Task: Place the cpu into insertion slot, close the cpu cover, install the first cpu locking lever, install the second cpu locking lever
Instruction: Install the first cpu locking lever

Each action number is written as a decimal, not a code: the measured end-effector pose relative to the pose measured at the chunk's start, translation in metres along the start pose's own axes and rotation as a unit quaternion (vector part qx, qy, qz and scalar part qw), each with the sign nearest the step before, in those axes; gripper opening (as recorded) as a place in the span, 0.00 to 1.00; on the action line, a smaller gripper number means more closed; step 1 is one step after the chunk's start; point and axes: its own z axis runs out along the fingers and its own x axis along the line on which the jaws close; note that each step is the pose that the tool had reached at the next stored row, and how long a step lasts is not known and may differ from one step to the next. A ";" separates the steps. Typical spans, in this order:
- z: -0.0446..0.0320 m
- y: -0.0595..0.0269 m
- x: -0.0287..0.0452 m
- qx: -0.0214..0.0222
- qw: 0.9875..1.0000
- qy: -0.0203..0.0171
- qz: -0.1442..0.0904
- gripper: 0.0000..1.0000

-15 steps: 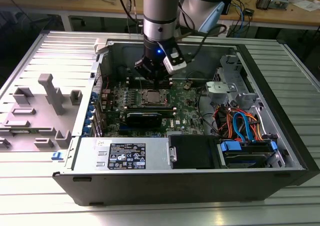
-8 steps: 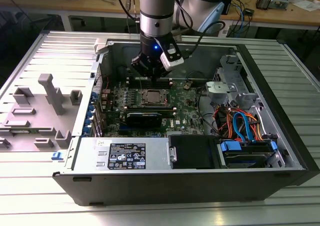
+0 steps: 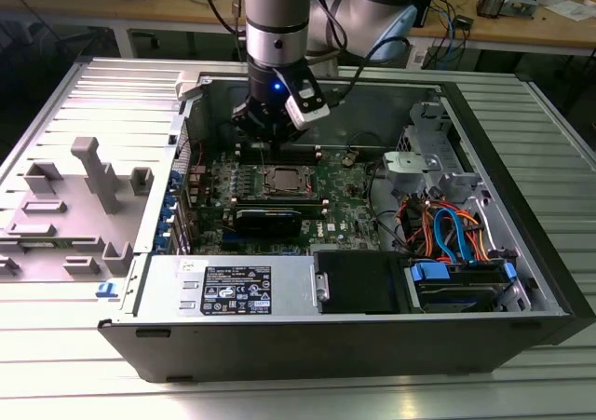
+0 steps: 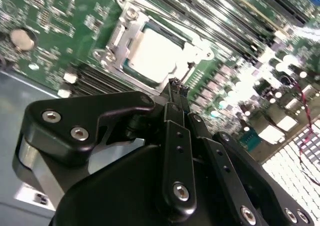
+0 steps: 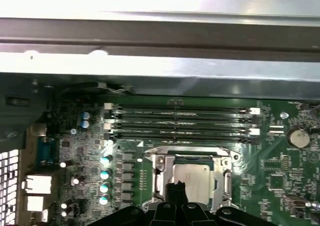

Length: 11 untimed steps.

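The end effector (image 4: 177, 89) is clenched, its fingertips pressed together just at the edge of the insertion slot (image 3: 266, 182) on the green motherboard (image 5: 280, 171). The cpu (image 4: 155, 53) sits in the slot, with the cpu cover (image 4: 116, 35) lying flat around it.
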 end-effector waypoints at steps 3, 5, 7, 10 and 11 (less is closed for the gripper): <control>-0.0001 0.0003 0.0084 -0.001 1.000 0.000 0.000 0.11; -0.0029 0.0006 0.0170 -0.001 1.000 0.000 -0.005 0.11; -0.0039 0.0008 0.0220 -0.001 1.000 0.000 -0.008 0.11; -0.0043 0.0010 0.0264 -0.001 1.000 0.000 -0.013 0.11; -0.0049 0.0015 0.0287 -0.001 1.000 0.000 -0.015 0.11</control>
